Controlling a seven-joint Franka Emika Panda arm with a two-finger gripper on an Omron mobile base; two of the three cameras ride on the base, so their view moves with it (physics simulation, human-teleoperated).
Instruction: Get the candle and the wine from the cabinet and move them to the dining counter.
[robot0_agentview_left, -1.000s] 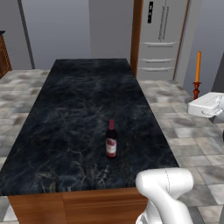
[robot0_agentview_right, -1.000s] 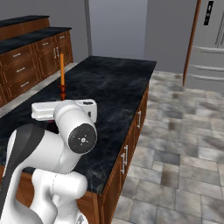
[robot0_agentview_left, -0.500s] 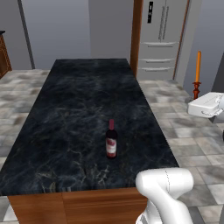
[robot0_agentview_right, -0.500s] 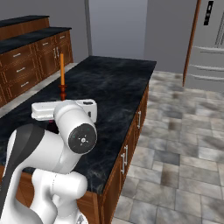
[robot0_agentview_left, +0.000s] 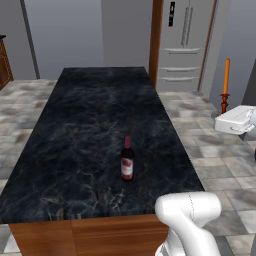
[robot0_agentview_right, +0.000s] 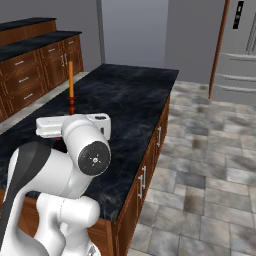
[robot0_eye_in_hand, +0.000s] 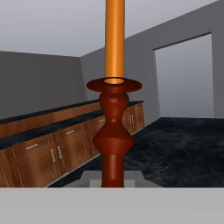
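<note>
Over on the right edge of the left base view, the candle (robot0_agentview_left: 226, 80) is seen standing straight up, its long axis vertical with the orange taper pointing to the ceiling and the dark red holder at the bottom, right above the white hand of the arm (robot0_agentview_left: 236, 120). From the hand view the holder's stem (robot0_eye_in_hand: 113, 144) is seen dead centre, rising out of the gripper (robot0_eye_in_hand: 113, 179), which is clamped narrow around the base of the candle, so it's pretty clearly held. In the right base view the same candle (robot0_agentview_right: 71, 85) is carried upright over the near left part of the dining counter (robot0_agentview_right: 135, 95), with the holder just above the hand. The wine (robot0_agentview_left: 127, 160) is already parked on the black marble top (robot0_agentview_left: 90, 130), upright too, neck up, label facing the camera, towards the near end and a bit right of the middle. A fridge (robot0_agentview_left: 185, 45) is visible far off behind the island.
</note>
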